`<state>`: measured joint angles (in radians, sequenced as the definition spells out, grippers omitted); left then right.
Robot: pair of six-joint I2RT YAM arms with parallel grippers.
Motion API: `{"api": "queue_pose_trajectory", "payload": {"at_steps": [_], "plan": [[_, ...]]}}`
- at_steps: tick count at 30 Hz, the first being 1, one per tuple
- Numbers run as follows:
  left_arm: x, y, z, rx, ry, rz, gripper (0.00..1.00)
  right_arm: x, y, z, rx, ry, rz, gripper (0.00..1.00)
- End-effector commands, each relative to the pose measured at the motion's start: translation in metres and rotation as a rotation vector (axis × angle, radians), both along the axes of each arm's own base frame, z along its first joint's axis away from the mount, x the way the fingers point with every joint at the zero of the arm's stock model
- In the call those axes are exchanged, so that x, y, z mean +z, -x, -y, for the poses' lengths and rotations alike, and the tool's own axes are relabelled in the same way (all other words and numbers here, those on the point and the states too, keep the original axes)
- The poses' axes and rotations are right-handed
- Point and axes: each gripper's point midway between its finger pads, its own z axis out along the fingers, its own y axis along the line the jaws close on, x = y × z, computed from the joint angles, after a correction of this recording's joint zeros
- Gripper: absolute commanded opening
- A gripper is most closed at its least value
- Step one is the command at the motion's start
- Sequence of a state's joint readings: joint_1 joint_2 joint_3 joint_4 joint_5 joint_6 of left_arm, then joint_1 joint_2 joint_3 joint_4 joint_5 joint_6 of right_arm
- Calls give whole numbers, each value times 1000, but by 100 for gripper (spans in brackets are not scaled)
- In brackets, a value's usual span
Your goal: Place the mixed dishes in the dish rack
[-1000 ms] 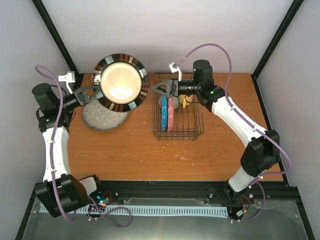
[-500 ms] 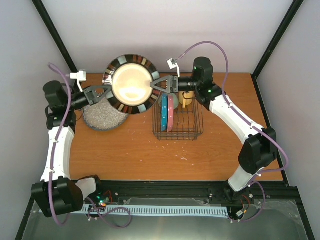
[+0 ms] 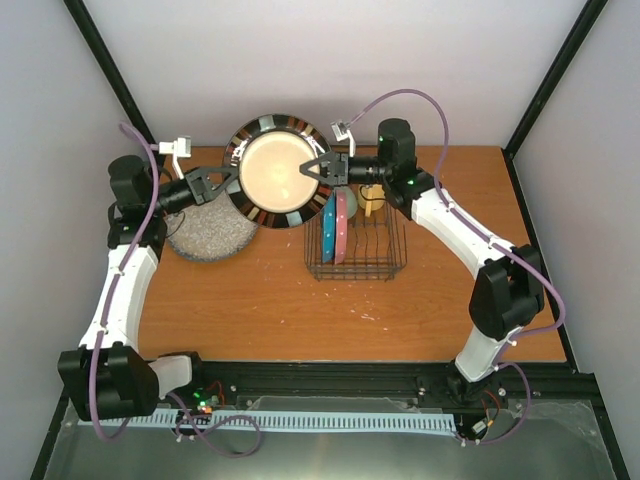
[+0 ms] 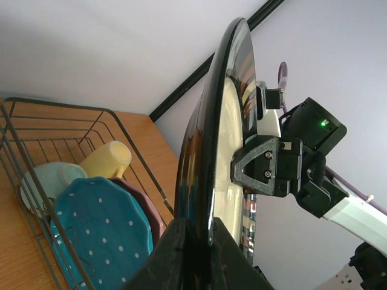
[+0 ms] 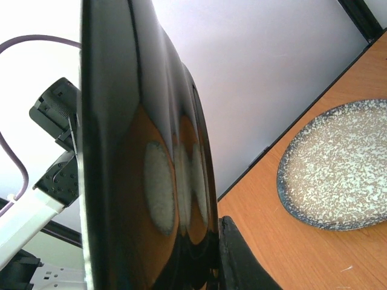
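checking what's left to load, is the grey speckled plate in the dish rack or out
out: the grey speckled plate lies flat on the table, left of the dish rack

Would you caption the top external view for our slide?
Left gripper and right gripper grip opposite rims of a dark-rimmed cream plate near the dish rack.

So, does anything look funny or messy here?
Nothing is spilled or broken. One thing looks odd: the big dark-rimmed plate hangs in the air, pinched by the left gripper and the right gripper on opposite edges. The grey speckled plate lies flat outside the dish rack.
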<state>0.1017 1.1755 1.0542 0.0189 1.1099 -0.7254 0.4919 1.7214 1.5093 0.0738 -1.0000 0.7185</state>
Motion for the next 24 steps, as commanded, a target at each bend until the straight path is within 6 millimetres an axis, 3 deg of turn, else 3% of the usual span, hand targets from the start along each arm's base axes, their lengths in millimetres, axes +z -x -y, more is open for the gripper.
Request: {"api": "queue_pose_trajectory", "payload": {"at_steps": [1, 4, 9, 10, 11, 19, 24], "plan": [[27, 5, 3, -9, -18, 102, 4, 54, 43, 3, 133, -97, 117, 3], [20, -3, -2, 45, -48, 75, 24, 59, 39, 6, 87, -98, 125, 3], [14, -14, -12, 131, -104, 50, 67, 60, 28, 14, 7, -89, 122, 3], [11, -16, -15, 153, -118, 36, 87, 59, 25, 16, -11, -87, 120, 3], [9, -20, -20, 192, -136, 25, 98, 58, 23, 17, -29, -82, 119, 3], [27, -30, -66, 522, -265, 77, 100, 57, -2, 45, -283, 41, 173, 3], [25, -31, -88, 653, -345, 91, 100, 59, -25, 100, -637, 247, 276, 3]]}}
